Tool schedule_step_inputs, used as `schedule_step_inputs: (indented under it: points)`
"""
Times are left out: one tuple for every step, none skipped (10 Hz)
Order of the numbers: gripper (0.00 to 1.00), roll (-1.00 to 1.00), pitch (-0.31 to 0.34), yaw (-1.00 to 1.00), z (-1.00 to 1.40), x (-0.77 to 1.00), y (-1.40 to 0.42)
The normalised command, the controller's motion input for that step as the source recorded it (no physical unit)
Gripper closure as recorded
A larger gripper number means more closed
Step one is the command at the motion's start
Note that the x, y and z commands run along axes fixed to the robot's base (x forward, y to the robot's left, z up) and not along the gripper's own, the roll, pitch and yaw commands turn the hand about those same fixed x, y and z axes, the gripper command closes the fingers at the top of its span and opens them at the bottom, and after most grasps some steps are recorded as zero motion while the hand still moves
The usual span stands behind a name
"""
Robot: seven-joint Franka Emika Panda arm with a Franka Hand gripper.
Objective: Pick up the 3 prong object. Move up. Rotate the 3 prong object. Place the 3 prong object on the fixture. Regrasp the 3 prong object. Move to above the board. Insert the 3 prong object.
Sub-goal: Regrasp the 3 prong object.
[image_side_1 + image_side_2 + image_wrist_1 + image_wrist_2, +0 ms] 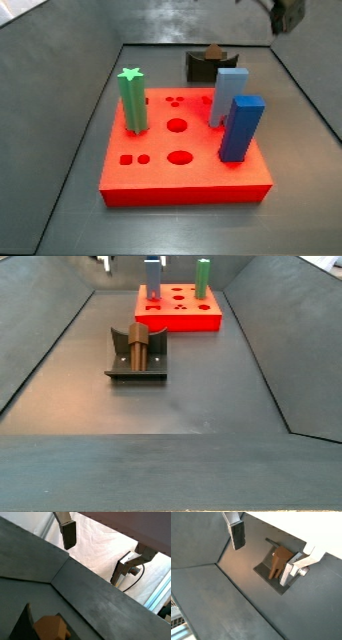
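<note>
Tool (264, 549) w/ jaws apart & empty, raised above the fixture (136, 357), where the 3 prong object (135, 341) rests upright, well apart from the board (178, 311).

green post (131, 100): stands up on the board (174, 185), near its left edge in a side view. It has a star top.
light blue block (230, 92): stands up on the board, on the far right side.
dark blue block (241, 128): stands up just in front of the light blue one.
floor (201, 396): flat and dark grey, with sloped grey walls around it.
white cloth (100, 547): beyond the floor's edge in a wrist view.
gripper (268, 552): up above the floor, fingers wide apart, holding nothing.
</note>
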Motion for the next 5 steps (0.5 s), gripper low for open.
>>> schedule_step_inputs:
  points:
    - [0.00,0.12,-0.108,0.16,-1.00,0.06,0.06]
    - [0.00,0.10,-0.135,0.12,-1.00,0.07,0.06]
    - [0.00,0.08,-0.154,0.07,-1.00,0.08,0.05]
    - [0.00,0.07,-0.158,0.03,-1.00,0.08,0.05]
    - [0.00,0.06,-0.149,0.00,-1.00,0.09,0.05]
